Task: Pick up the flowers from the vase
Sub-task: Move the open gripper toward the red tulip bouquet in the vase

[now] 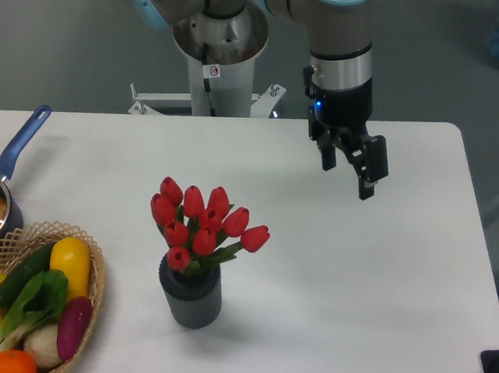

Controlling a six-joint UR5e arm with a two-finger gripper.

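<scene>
The flowers [201, 224], a bunch of red tulip buds with green leaves, stand upright in the vase [191, 298], a short dark grey ribbed cylinder at the lower middle of the white table. My gripper [348, 172] hangs above the table's back right part, well up and to the right of the flowers, apart from them. Its two dark fingers are spread with nothing between them, so it is open.
A woven wicker basket [96, 265] with colourful vegetables sits at the lower left corner. Behind it at the left edge is a blue-handled pan [19, 147]. The arm's base pedestal [218, 63] stands behind the table's back edge.
</scene>
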